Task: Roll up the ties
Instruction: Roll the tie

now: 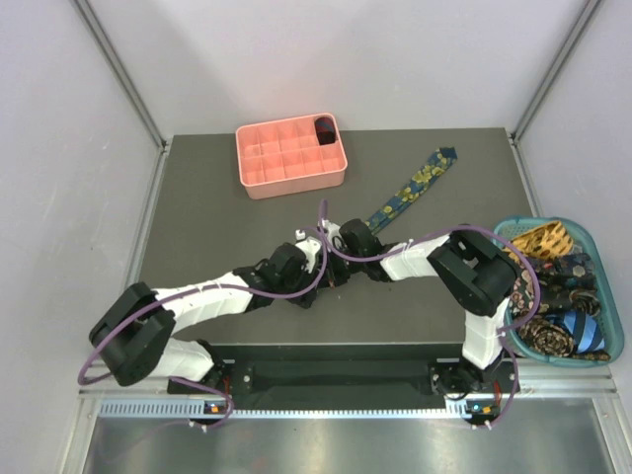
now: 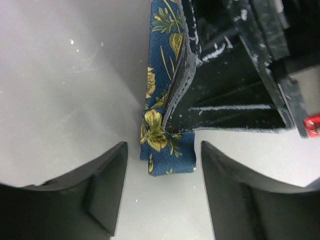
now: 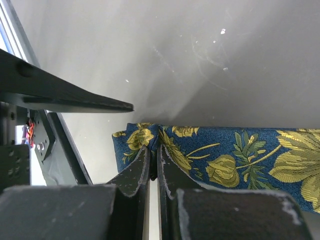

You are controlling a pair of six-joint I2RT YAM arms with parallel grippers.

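Observation:
A navy tie with yellow flowers point(image 1: 420, 183) lies slantwise on the dark table, its wide point at the far right. Its near end point(image 2: 167, 150) is folded over. My right gripper point(image 3: 155, 150) is shut on that folded end, pinching the fabric point(image 3: 230, 155) between its pads. My left gripper point(image 2: 163, 167) stands open just in front of the fold, one finger point(image 2: 107, 185) on each side and the folded end between them. From above, both grippers point(image 1: 331, 247) meet at the table's middle. A dark coiled tie point(image 1: 324, 128) sits in a corner cell of the tray. Several more ties point(image 1: 558, 296) lie heaped in the basket.
The salmon-pink grid tray point(image 1: 259, 173) stands at the back centre-left of the table point(image 1: 197, 217). The teal basket point(image 1: 604, 247) sits off the table's right edge beside the right arm. Purple cables loop over both arms.

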